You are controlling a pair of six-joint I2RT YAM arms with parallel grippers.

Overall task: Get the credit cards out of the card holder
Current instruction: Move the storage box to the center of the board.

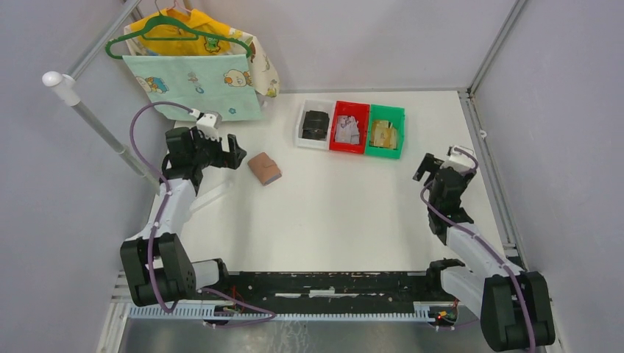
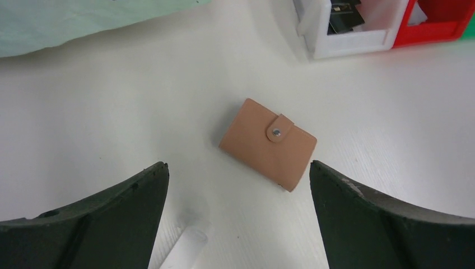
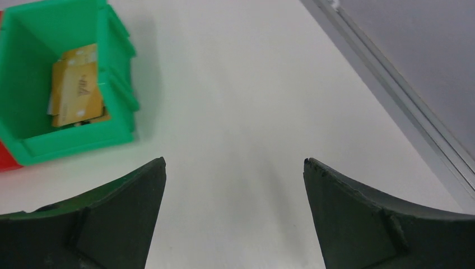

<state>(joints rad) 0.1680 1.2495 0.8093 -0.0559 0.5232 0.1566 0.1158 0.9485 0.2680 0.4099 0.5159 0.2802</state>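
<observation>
The card holder [image 1: 264, 168] is a pinkish-tan folded wallet lying flat on the white table at the left. Its closure tab is snapped shut. In the left wrist view the card holder [image 2: 268, 144] lies just ahead of my fingertips and a little right of centre. No credit cards show; the holder's inside is hidden. My left gripper [image 1: 234, 151] is open and empty, hovering just left of the holder, with its jaws wide apart in the left wrist view [image 2: 238, 163]. My right gripper [image 1: 425, 168] is open and empty over bare table at the right [image 3: 235, 161].
Three bins stand in a row at the back: a white bin [image 1: 301, 132] with a black item, a red bin [image 1: 352, 107] with greyish items, and a green bin [image 1: 387, 111] with golden-tan items. Child's clothes on a green hanger [image 1: 199, 59] hang at the back left. A pale tube [image 2: 185, 246] lies under my left gripper.
</observation>
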